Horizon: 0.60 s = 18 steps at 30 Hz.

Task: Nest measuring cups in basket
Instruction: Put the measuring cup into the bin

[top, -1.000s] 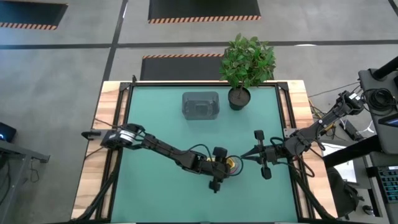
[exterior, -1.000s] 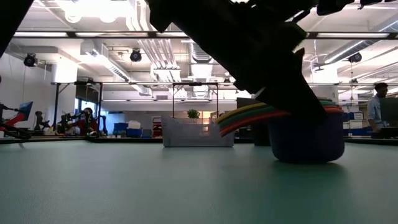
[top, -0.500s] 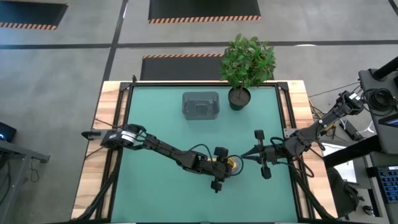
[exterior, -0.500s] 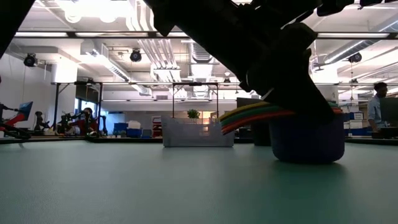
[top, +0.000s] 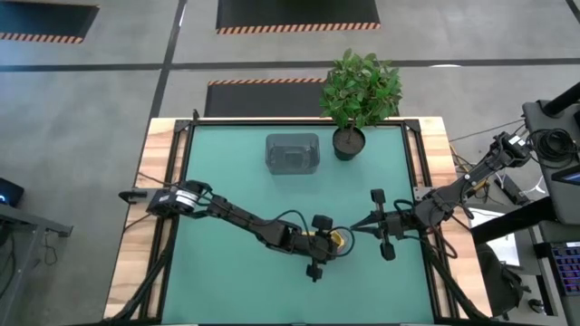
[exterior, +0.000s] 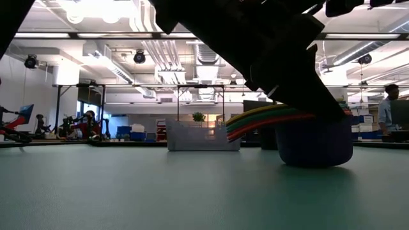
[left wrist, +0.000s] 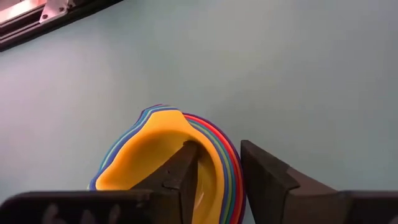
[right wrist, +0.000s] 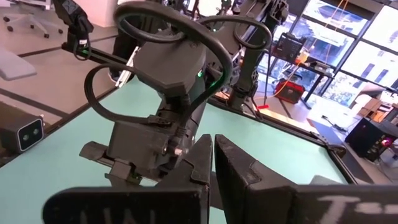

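Observation:
The measuring cups sit nested in one stack, yellow innermost, with green, blue and red rims around it. In the low view the stack's dark blue bottom cup rests on the green table and the handles fan out to one side. My left gripper is over the stack, near the table's middle front, shut on its rim. The translucent grey basket stands apart toward the far edge. My right gripper hovers shut just right of the stack, holding nothing. My left gripper has one finger inside the yellow cup and the other outside the stack, the layered rims pinched between them. The fingers come slanting down from the table's left. The stack stands upright with its bottom on the table.
A dark pot with a leafy plant stands beside the basket at the far edge. The basket shows in the low view behind the stack. Bare green table lies between the stack and the basket.
My left gripper's fingers have drawn together on the stack's rim while the arm stayed in place. The stack stays on the table in the same spot.

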Motion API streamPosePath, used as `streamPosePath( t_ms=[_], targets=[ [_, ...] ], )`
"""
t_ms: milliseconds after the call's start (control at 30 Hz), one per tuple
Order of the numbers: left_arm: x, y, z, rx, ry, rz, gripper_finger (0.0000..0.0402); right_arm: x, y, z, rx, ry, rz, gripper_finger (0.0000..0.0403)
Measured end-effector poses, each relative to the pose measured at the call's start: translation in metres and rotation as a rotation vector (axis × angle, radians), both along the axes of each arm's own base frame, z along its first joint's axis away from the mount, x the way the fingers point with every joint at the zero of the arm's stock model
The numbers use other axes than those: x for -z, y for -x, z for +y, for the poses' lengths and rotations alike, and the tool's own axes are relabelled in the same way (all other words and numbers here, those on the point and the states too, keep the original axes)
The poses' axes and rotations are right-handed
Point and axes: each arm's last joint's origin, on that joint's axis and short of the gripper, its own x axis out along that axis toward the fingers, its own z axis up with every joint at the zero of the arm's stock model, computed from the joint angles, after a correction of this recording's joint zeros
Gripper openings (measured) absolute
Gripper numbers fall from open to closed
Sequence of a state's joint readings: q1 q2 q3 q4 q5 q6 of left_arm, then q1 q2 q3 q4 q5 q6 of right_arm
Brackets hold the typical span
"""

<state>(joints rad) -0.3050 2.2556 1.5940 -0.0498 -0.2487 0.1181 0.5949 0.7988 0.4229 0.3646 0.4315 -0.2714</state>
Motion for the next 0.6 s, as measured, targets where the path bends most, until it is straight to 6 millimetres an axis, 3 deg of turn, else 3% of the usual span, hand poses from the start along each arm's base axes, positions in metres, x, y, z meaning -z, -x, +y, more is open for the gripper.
streamPosePath(
  t_ms=[600],
  targets=[
    [-0.021,0.01,0.004,-0.001,-0.091,0.033,0.009,-0.001,0.002,-0.002,0.016,-0.007,0.003,0.0009]
  ],
)
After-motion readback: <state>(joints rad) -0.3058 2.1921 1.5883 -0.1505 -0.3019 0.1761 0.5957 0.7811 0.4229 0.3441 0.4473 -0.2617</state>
